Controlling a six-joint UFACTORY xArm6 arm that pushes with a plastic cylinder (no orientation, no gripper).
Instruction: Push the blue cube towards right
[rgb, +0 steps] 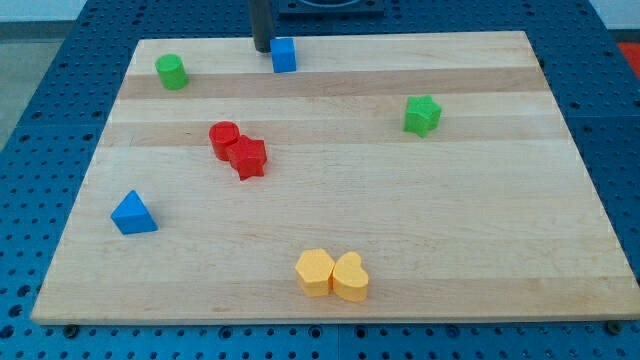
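Near far edge of desk (330, 250): blue cube (285, 55), left of that edge's middle, well apart from everything else.
Tool: plain dark rod, no jaws to open or close, grips nothing; my tip (262, 49) down on the desk just left of the blue cube, contact too close to call.
Why so placed: tip on the cube's left face, judged the right side for a shove towards the right edge.
Cube heading: flat on one face, no long axis; one face towards the near edge, sides roughly square to the far edge.
Path rightward: bare wood along the far edge; green star block (422, 115) lies nearer, clear of the line.
Bystanders: green cylinder (172, 71) by far-left corner; red pair (238, 150) touching, left of centre; blue triangle (133, 214) near left edge; yellow pair (332, 275) touching at near edge.
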